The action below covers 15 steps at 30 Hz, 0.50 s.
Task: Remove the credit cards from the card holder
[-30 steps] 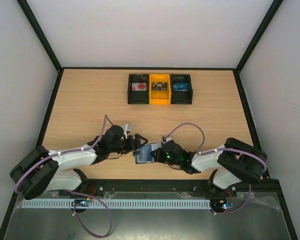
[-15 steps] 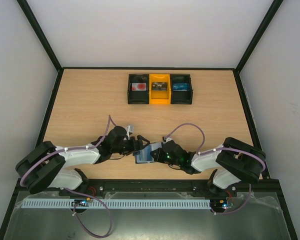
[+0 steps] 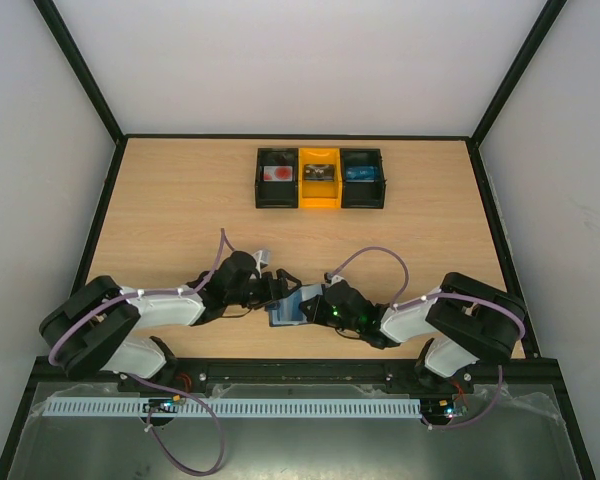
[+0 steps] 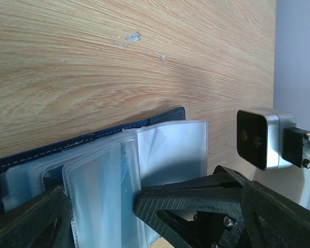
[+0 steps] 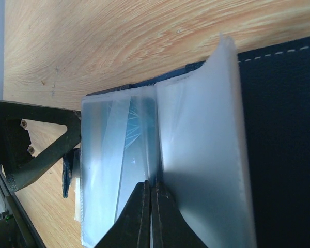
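The card holder [image 3: 288,312] lies open on the table between my two grippers, its navy cover [image 5: 284,129] under clear sleeves [image 4: 170,150]. A blue credit card [image 5: 138,129] with pale lines shows inside one sleeve; it appears as a teal tint [image 4: 126,181] in the left wrist view. My left gripper [image 4: 101,217] is open, one finger [image 4: 26,217] on each side of the sleeves' near end, with nothing gripped. My right gripper [image 5: 150,192] is shut, its tips pressed onto the sleeves at the fold beside the card. Any other cards are hidden.
Three small bins stand in a row at the back: black [image 3: 277,177], yellow [image 3: 319,177], black [image 3: 363,177], each with something in it. The right wrist's camera block [image 4: 261,138] sits close to my left fingers. Black rails edge the table.
My left arm has shifted only slightly, keeping its open gripper at the card holder. The right gripper and the holder have stayed where they were.
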Motion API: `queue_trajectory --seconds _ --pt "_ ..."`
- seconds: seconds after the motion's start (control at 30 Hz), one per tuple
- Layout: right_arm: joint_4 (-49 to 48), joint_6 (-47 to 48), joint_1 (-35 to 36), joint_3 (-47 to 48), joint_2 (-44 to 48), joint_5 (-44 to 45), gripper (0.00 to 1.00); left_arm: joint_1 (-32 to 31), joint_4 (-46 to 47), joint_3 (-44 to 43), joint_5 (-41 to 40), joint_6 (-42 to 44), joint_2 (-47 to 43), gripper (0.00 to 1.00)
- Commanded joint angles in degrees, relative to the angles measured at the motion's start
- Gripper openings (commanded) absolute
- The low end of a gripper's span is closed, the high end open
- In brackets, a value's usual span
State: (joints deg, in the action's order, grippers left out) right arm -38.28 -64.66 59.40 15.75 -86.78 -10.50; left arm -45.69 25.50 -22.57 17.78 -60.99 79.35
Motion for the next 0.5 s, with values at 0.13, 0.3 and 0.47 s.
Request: queue_trajectory --seconds 0.13,0.3,0.47 --pt "0.07 -0.34 0.47 -0.29 -1.10 0.92 0.02 -0.18 0.51 -0.99 0.55 -0.92 0.15 0.90" --pt "-0.84 -0.39 0.54 -0.33 -1.18 0.58 0.02 -0.10 1.00 -1.15 1.60 -1.58 -0.62 0.90" --pt "-1.51 -0.68 0.50 -0.34 -1.56 0.29 0.02 -0.36 2.34 -1.24 2.76 -2.20 -0.45 0.90"
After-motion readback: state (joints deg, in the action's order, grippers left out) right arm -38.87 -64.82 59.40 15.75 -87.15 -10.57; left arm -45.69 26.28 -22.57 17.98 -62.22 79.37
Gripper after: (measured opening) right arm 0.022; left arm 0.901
